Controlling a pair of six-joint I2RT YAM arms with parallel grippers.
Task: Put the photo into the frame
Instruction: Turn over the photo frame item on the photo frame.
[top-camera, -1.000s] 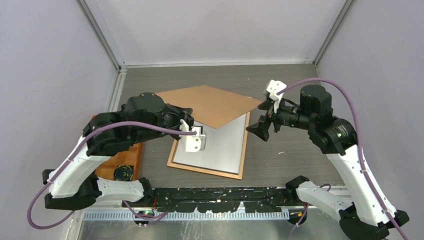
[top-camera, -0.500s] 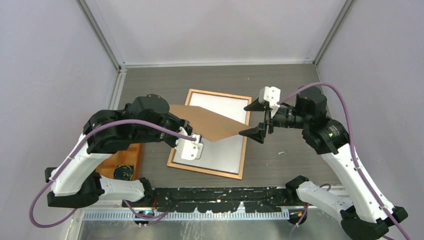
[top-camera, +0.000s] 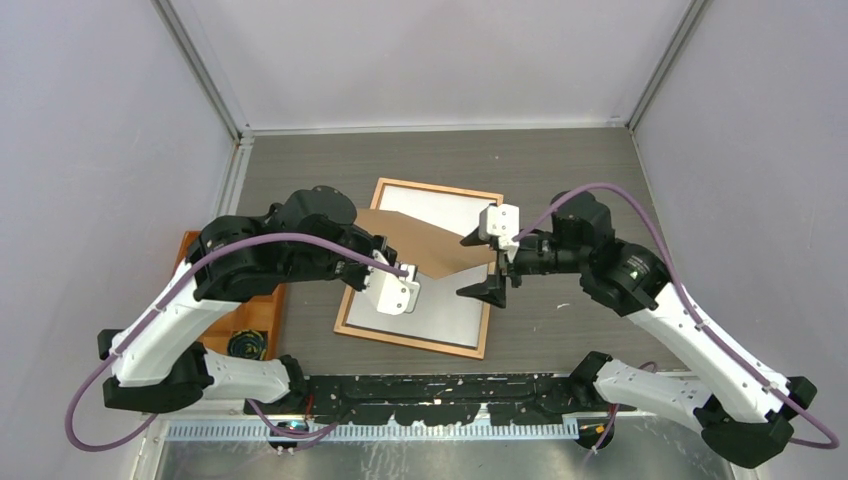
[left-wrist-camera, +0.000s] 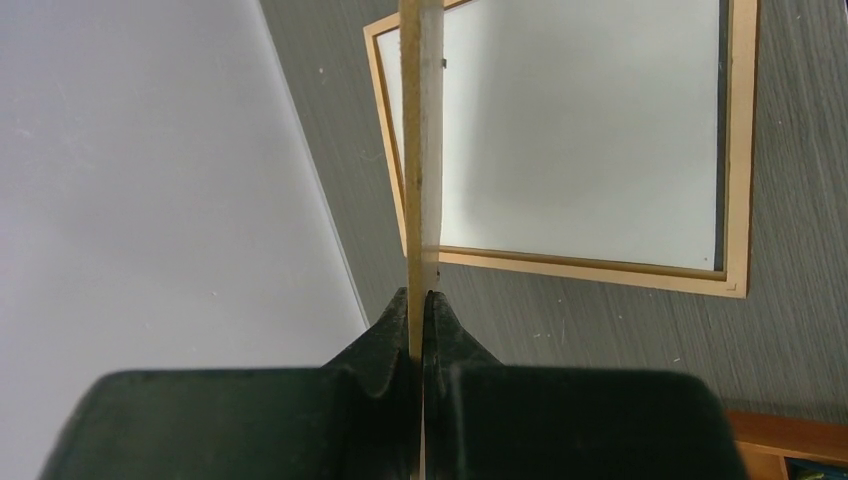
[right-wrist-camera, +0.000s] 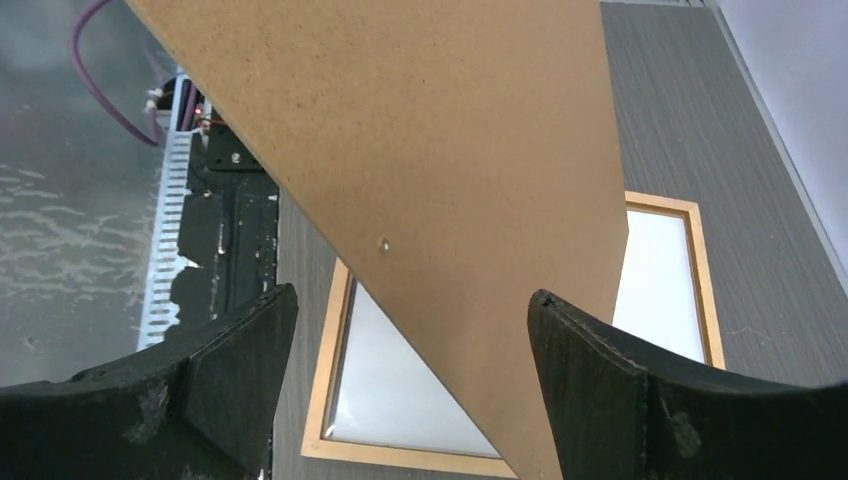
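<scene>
Orange tray (top-camera: 262, 308) on grey table (top-camera: 560, 170)

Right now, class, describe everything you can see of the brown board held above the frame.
The brown board is a thin, flat, matte sheet, seemingly fibreboard, with one small pit in its face. It hangs tilted above the frame. The left gripper is shut on one edge; the open right gripper straddles a corner, apparently without touching.

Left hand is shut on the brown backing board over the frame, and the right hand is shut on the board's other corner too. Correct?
Not quite. The right hand is open: the right wrist view shows its fingers wide apart with the backing board between them, ungripped. The left hand is shut on the board, above the frame, as you said.
</scene>
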